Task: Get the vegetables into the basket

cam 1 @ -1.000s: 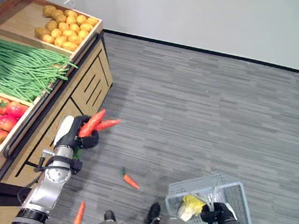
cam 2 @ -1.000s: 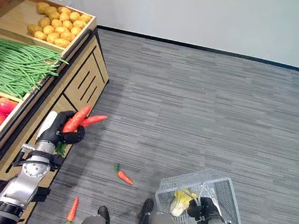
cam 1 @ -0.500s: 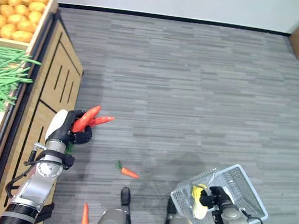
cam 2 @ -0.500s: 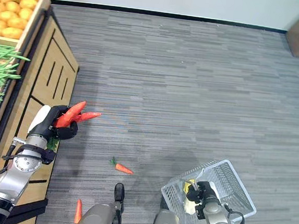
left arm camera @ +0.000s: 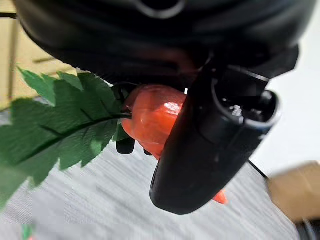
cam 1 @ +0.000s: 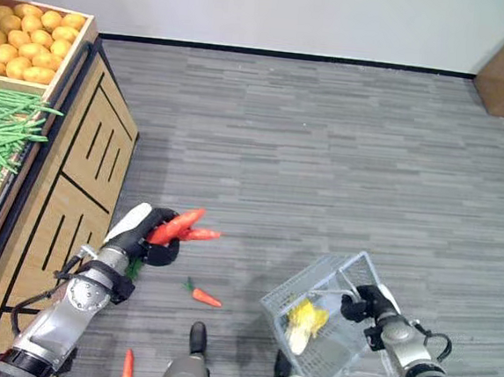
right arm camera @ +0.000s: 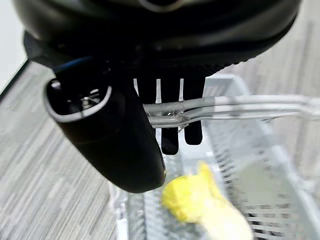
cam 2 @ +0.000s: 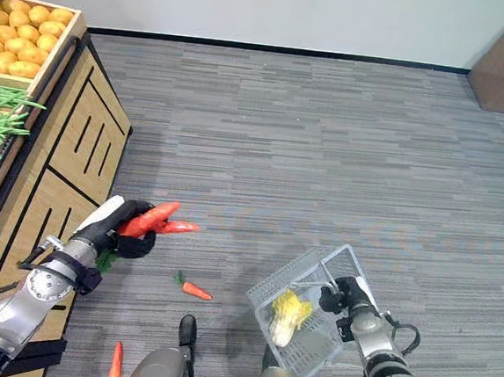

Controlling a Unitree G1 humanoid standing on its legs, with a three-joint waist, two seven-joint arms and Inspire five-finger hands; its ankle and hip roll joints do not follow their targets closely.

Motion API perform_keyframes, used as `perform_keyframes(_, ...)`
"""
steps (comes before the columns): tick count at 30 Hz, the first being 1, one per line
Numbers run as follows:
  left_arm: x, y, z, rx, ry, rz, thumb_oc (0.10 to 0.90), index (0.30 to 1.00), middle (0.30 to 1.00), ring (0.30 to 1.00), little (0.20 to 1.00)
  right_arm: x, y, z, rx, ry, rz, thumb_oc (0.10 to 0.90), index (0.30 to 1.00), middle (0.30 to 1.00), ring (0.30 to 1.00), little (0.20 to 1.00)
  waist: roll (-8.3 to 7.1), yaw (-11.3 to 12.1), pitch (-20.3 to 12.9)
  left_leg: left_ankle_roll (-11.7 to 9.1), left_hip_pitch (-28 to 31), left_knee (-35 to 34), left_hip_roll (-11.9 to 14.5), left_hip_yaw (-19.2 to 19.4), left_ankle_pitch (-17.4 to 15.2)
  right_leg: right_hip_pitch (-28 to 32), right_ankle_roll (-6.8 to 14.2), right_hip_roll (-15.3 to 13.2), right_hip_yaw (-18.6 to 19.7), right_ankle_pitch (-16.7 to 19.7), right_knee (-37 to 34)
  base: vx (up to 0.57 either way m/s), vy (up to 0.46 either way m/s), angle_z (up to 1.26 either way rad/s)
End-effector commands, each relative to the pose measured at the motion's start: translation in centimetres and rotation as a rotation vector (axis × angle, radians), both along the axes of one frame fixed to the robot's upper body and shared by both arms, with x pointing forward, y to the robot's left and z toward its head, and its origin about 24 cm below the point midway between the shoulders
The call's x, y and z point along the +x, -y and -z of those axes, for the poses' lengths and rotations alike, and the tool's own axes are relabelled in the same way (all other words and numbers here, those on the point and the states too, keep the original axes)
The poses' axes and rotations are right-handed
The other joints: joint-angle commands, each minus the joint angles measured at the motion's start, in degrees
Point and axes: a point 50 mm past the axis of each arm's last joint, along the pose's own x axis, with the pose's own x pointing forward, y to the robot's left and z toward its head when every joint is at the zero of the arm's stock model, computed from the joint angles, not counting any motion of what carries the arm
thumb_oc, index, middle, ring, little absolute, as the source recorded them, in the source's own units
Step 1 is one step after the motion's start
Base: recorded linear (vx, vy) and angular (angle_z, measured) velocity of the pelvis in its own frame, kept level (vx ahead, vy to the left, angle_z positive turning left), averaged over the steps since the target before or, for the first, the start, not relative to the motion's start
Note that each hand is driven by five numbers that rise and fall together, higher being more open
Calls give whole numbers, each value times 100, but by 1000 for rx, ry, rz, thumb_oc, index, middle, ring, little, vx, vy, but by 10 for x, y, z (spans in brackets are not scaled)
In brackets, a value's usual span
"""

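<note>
Orange carrots sit clamped in the left hand, fingers curled round them, tips pointing right toward the basket, seemingly ready to drop in. Two fallen carrots lie on the floor: one between the hands, another nearer. Right hand grips the basket handle, keeping it raised; a yellow vegetable lies inside.
</note>
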Motion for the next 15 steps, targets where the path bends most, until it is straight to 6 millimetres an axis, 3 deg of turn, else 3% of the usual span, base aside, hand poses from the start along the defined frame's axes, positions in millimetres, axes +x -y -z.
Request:
perform_keyframes(1, 20, 24, -50, -48, 196, 173, 400, 300, 300, 300, 300, 52, 3, -50, -46, 210, -60, 400, 300, 300, 300, 300, 101, 36, -541, -203, 88, 603, 96, -266, -791, -400, 181, -220, 49, -246, 523, 27, -37, 10)
perform_keyframes(5, 23, 43, -65, 12, 210, 313, 400, 300, 300, 300, 300, 72, -11, -61, -32, 244, -86, 400, 300, 300, 300, 300, 234, 90, -572, -237, 133, 525, 109, -283, -731, -371, 170, -194, 26, -239, 478, 16, -26, 10)
perform_keyframes(9, 26, 74, -79, 66, 241, 481, 400, 300, 300, 300, 300, 94, -33, -72, -33, 255, -127, 400, 300, 300, 300, 300, 435, 157, -606, -275, 105, 469, 98, -292, -668, -364, 167, -184, -6, -205, 371, 0, 0, 0)
perform_keyframes(15, 31, 108, -89, 53, 295, 606, 400, 300, 300, 300, 300, 122, -37, -104, -71, 313, -118, 400, 300, 300, 300, 300, 645, 189, -643, -311, 58, 355, 74, -357, -569, -370, 157, -189, -55, -194, 306, -2, -8, 5)
